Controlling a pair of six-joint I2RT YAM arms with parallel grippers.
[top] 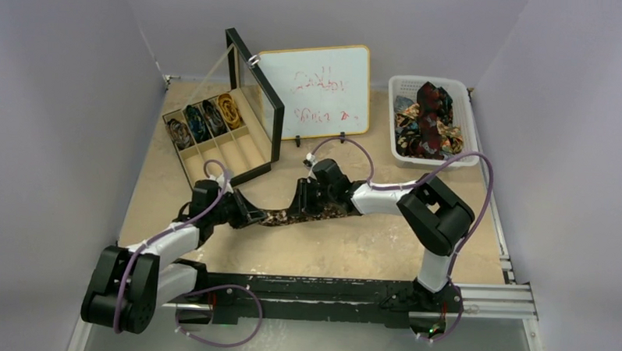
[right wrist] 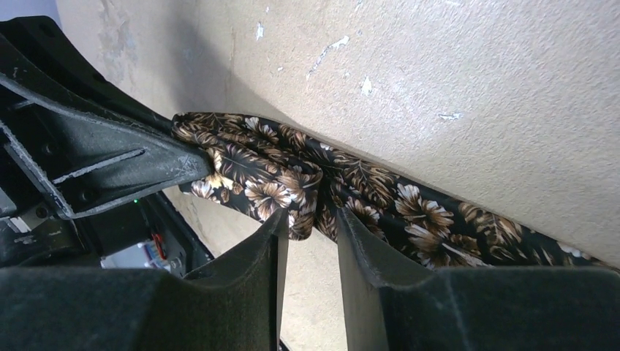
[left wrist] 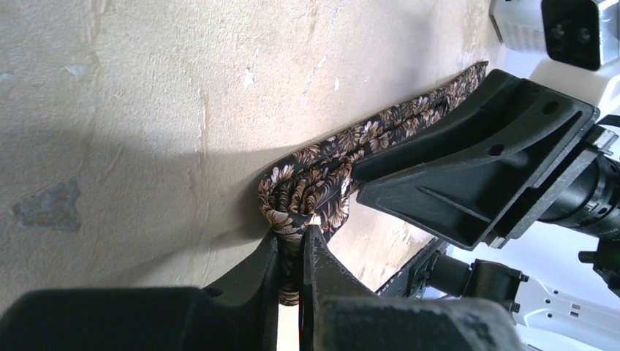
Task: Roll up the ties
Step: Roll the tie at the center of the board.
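One of the ties, a dark one with brown-gold leaves (top: 287, 217), lies stretched across the middle of the table between both grippers. My left gripper (left wrist: 294, 234) is shut on its bunched, folded left end (left wrist: 322, 175), the fabric pinched between the fingers. My right gripper (right wrist: 311, 216) is open just to the right of it; a fold of the tie (right wrist: 409, 212) rests at its fingertips with a clear gap between them. In the top view the left gripper (top: 248, 212) and right gripper (top: 303, 199) stand close together over the tie.
A wooden compartment box (top: 215, 153) with several rolled ties (top: 204, 117) and a raised glass lid (top: 256, 95) stands at the back left. A whiteboard (top: 319, 90) stands behind the arms. A white basket (top: 432, 80) at the back right holds several loose ties.
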